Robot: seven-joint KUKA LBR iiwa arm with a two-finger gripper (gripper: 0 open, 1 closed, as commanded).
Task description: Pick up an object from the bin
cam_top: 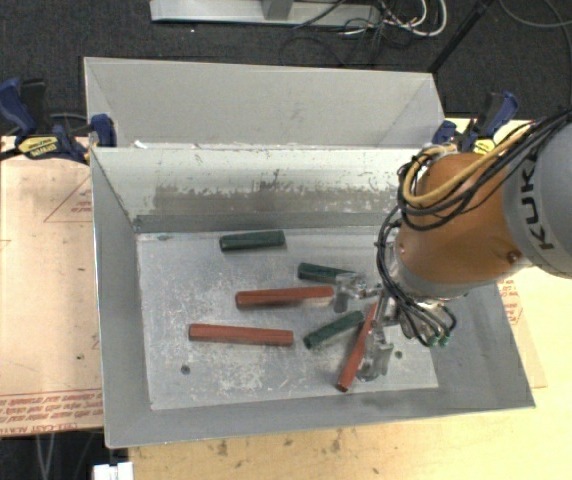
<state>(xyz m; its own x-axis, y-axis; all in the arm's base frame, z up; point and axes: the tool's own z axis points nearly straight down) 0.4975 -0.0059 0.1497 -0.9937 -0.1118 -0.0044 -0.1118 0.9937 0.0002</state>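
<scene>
My gripper (363, 325) is low in the right part of the bin, under the orange wrist cover, and stands open. One fingertip (350, 288) is at the right end of a red bar (284, 296). The other fingertip (374, 360) rests beside a short red bar (353, 360) that lies steeply tilted near the front right. Between the fingers lie that red bar's upper part and the right end of a dark green bar (331, 330). Another dark green bar (322, 271) lies just behind the gripper, partly hidden by it.
A long red bar (240, 335) lies left of centre near the front. A dark green bar (252, 240) lies near the back wall. The arm and its cables cover the bin's right side.
</scene>
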